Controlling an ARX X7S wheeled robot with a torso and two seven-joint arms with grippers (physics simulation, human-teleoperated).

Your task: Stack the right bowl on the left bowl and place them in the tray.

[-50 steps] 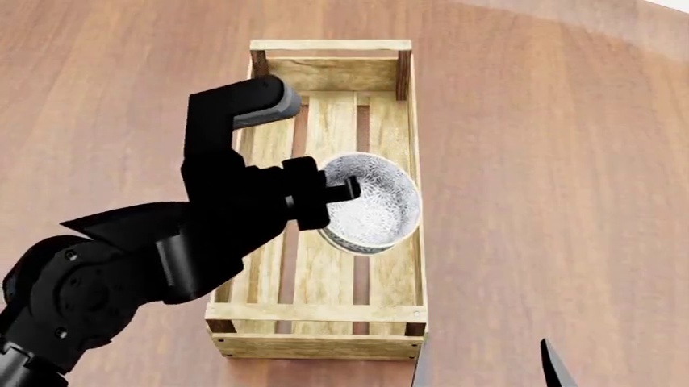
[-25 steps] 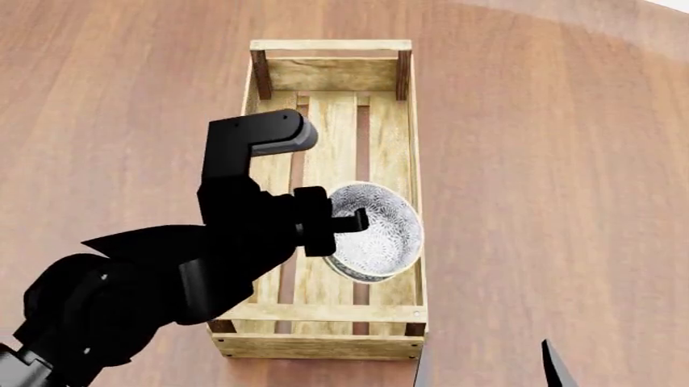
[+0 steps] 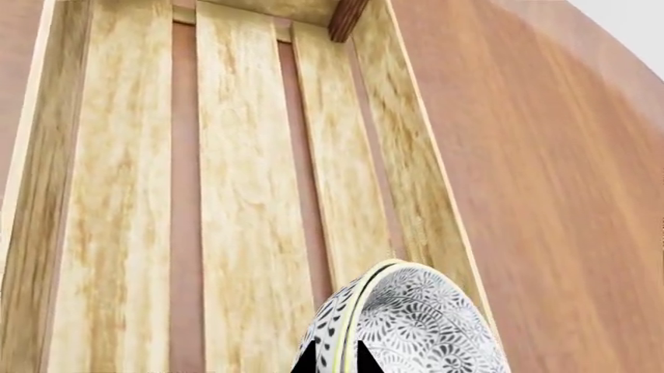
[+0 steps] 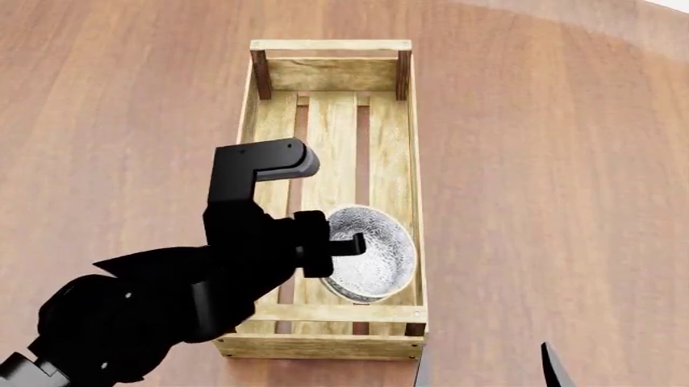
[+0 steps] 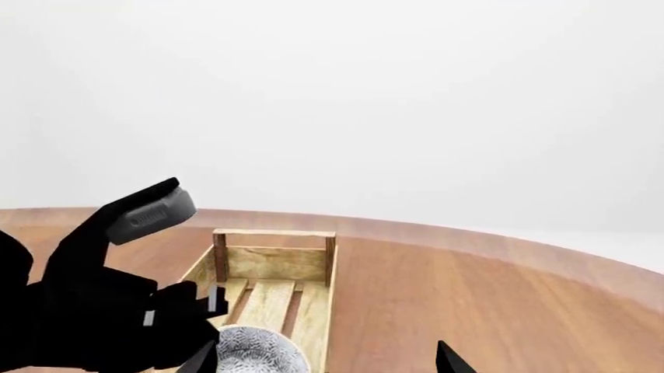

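The patterned grey-white bowls point(image 4: 379, 260) sit nested as one stack, tilted, over the near end of the light-wood tray point(image 4: 331, 129). My left gripper point(image 4: 351, 245) is shut on the stack's rim. In the left wrist view the dark fingertips point(image 3: 307, 362) pinch the yellow-edged rim of the bowls point(image 3: 421, 330) above the tray's slats point(image 3: 239, 171). I cannot tell whether the stack touches the floor. My right gripper point(image 4: 486, 369) is open and empty at the near table edge, right of the tray; it also shows in the right wrist view point(image 5: 326, 361).
The brown wooden table point(image 4: 538, 177) surrounds the tray. The tray's far half shows bare slats between dark corner posts point(image 4: 260, 72). In the right wrist view my left arm point(image 5: 93, 311) stands beside the bowls point(image 5: 254, 353) and the tray point(image 5: 275, 260).
My left gripper has carried the bowl stack toward the tray's near end and lower into it. The right gripper has not moved.
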